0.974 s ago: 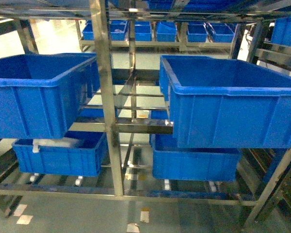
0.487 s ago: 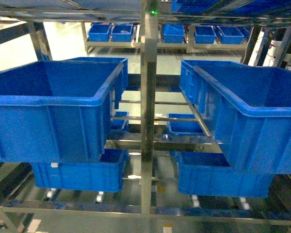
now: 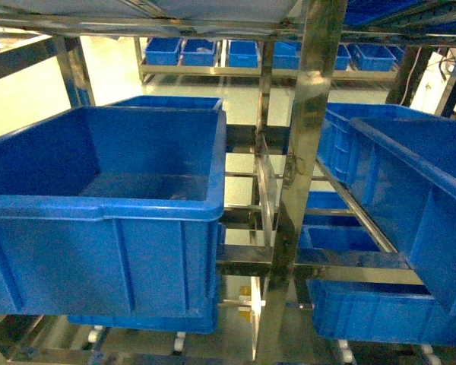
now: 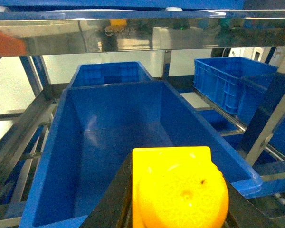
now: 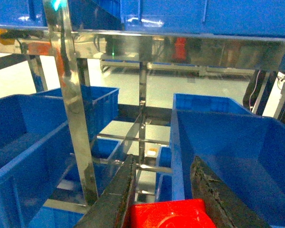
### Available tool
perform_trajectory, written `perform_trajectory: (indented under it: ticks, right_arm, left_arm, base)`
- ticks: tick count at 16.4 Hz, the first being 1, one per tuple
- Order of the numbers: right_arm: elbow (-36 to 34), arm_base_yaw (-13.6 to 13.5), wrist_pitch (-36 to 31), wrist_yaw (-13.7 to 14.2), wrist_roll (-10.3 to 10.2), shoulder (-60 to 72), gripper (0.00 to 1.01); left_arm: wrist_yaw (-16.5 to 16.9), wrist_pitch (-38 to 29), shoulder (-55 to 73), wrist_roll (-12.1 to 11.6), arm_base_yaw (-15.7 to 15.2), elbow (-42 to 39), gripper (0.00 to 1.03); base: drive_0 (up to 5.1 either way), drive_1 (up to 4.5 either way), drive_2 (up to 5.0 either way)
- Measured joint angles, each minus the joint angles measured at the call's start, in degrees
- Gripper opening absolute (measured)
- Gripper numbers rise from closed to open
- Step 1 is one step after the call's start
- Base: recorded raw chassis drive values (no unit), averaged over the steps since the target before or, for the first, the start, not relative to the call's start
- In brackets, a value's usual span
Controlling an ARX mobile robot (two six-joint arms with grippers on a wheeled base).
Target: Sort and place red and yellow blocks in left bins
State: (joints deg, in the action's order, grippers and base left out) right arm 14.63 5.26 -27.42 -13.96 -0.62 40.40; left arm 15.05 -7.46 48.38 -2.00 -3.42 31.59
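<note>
**Blocks held at the rack, bins ahead**

Steel shelving [image 3: 311,152] fills the scene, with blue tubs on every level and a pale floor behind.

Nearest, at the bottom centre of the left wrist view, the left gripper [image 4: 178,199] is closed on the yellow block [image 4: 180,190], its dark fingers pressing on either side. At the bottom centre of the right wrist view, the right gripper [image 5: 168,199] holds the red block [image 5: 168,216] between two dark fingers, which stand moderately apart to either side of it.

Beyond the yellow block, the left bin [image 4: 52,156] sits open and appears empty, taking up the centre of that view. In the head view the same kind of tub [image 3: 99,209] fills the lower left. Further bins [image 3: 205,52] line a far rack at the top of the frame.

Handling: both blocks look like hard, light plastic with smooth faces, so they are probably stiff and a little slippery. Flat opposing sides are the best place to grip. A short drop into a deep tub should not harm them.

Limits of view: neither gripper appears in the head view. The lower parts of both blocks are cut off by the frame edge, so their full shape cannot be judged.
</note>
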Motion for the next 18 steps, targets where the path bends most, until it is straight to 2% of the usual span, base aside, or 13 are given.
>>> perform_trajectory:
  ticks: [2, 8, 18]
  right_arm:
    - [0.0, 0.0, 0.26, 0.0, 0.0, 0.0, 0.28]
    - [0.0, 0.0, 0.0, 0.0, 0.0, -0.02, 0.28]
    - [-0.02, 0.0, 0.11, 0.2, 0.0, 0.0, 0.28]
  left_arm:
    - [0.28, -0.48, -0.42, -0.02, 0.22, 0.0, 0.27]
    - [0.28, -0.35, -0.55, -0.02, 0.09, 0.0, 0.27]
    - [0.39, -0.31, -0.48, -0.02, 0.22, 0.02, 0.27]
  base:
    - [0.0, 0.0, 0.0]
    - [4.3, -0.28, -4.1]
    - [0.1, 0.58, -0.4]
